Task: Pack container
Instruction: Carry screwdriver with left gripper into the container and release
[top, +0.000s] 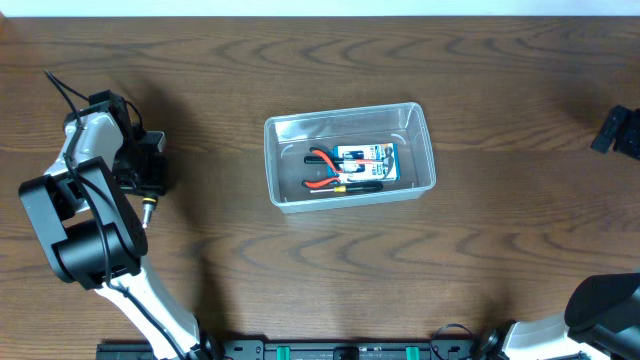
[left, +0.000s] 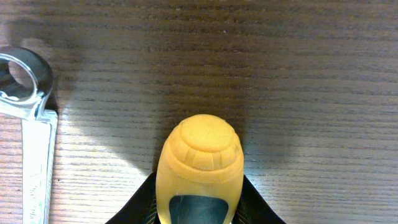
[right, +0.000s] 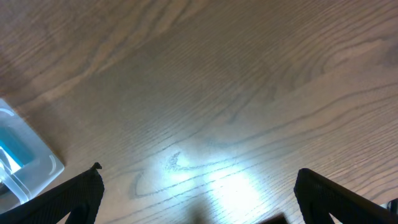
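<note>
Clear container (top: 350, 120) sits near the middle of the wooden surface (top: 480, 250), upright, long side running left-right, well apart from both arms. Inside it: red-handled pliers (top: 320, 168) at the left, a blue-and-white box (top: 367, 160) just beside them toward the right, and a screwdriver (top: 355, 187) with a black and yellow handle lying along the near wall, touching or almost touching the other two. Left pincer (left: 199, 202) is at the far left of the surface, clamped on a yellow-handled tool (left: 200, 155); the left wrist view shows the rounded, ribbed yellow butt end with a dark inset poking out between the black fingers (left: 144, 196). Cannot tell if the tool rests on the wood or is lifted. In the overhead view only a small silver tip with a thin yellow collar shows under the left arm. A metal wrench (left: 28, 124), ring end up in the picture, lies flat on the surface at the left edge of the left wrist view, apart from the yellow handle. Right pincer (right: 199, 177) is spread wide, nothing between its fingers (right: 74, 193), bare wood under it; one corner of the container shows at the left edge of the right wrist view.
</note>
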